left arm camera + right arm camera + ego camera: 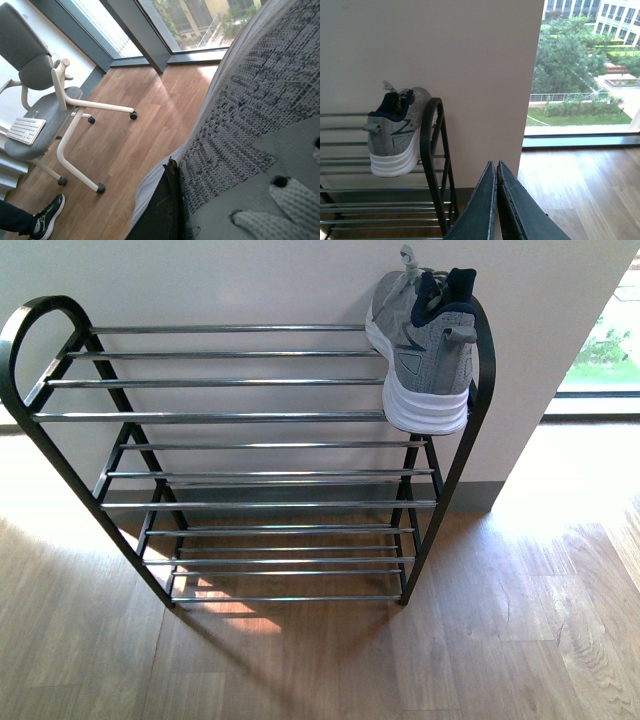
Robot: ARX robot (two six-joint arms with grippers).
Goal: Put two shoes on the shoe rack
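One grey sneaker (425,350) with a thick white sole rests on the top tier of the black shoe rack (230,416), at its right end, heel toward me. In the right wrist view that sneaker (395,135) sits beside the rack's curved end frame (431,145). My right gripper (496,165) is shut on nothing, off the rack's right end and facing the wall. A second grey sneaker (250,110) fills the left wrist view, its knit upper pressed against a black finger of my left gripper (172,167), which is shut on it. Neither arm shows in the front view.
A pale wall (250,280) stands behind the rack, with wooden floor (500,640) in front. A grey office chair (45,95) with a keyboard (26,130) on its seat and a person's black shoe (47,215) are near the left arm. Large windows (580,70) lie to the right.
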